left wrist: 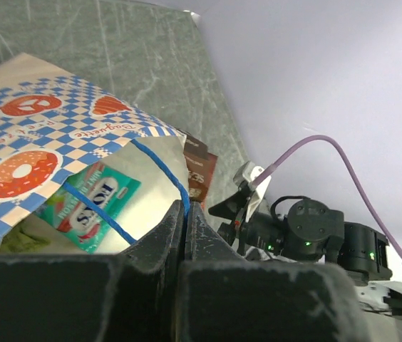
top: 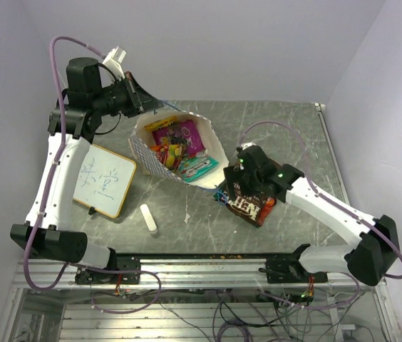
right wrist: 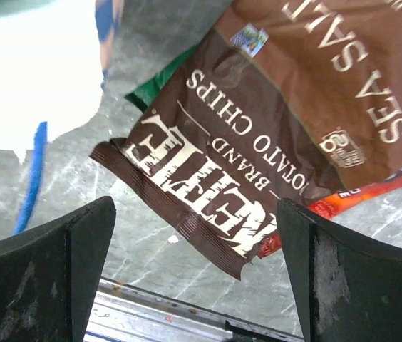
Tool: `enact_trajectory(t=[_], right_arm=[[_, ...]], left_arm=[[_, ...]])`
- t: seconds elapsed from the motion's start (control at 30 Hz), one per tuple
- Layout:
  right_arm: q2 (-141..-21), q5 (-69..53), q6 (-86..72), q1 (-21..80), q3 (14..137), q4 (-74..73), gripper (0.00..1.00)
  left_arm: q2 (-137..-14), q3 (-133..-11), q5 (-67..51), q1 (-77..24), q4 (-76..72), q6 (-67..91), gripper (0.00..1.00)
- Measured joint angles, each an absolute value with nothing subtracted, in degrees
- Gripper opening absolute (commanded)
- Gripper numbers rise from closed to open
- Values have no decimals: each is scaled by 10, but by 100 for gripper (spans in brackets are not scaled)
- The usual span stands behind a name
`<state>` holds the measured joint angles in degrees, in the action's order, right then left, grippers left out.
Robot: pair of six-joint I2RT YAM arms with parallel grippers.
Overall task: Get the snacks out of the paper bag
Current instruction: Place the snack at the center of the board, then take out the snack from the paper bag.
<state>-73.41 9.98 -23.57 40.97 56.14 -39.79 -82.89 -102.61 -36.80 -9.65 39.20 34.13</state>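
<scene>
Right now the left gripper [top: 146,105] is pinching the blue cord handle [left wrist: 155,171] of the paper bag [top: 215,153] with its fingers pressed tight together. The bag is sitting mid-table with its mouth gaping, and a purple packet [top: 181,134] and a teal packet [top: 199,167] are showing inside. Meanwhile the right gripper [right wrist: 195,214] is hovering with its jaws spread wide, gripping nothing, over a brown Kettle chips packet [top: 252,209] that is lying on the grey table [top: 294,135] just beside the bag, overlapping a red packet [right wrist: 343,85].

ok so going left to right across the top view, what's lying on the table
whiteboard → paper bag → brown chip packet
</scene>
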Motion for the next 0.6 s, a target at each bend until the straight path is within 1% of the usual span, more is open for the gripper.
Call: enact_trajectory(t=[0.23, 0.33, 0.43, 0.53, 0.6], right_arm=[[-661, 124, -226, 403, 611, -433, 94], [-616, 119, -201, 403, 620, -438, 90], [-573, 79, -151, 402, 624, -421, 83], [-537, 3, -86, 402, 622, -377, 77], [-518, -53, -41, 402, 613, -333, 76]], left_arm=[[-777, -937, -389, -98, 323, 414, 7], [-762, -912, -401, -101, 296, 441, 7], [-757, -900, -407, -107, 278, 458, 7], [-755, -895, -408, -119, 269, 464, 7], [-754, -892, -408, -128, 268, 469, 7]])
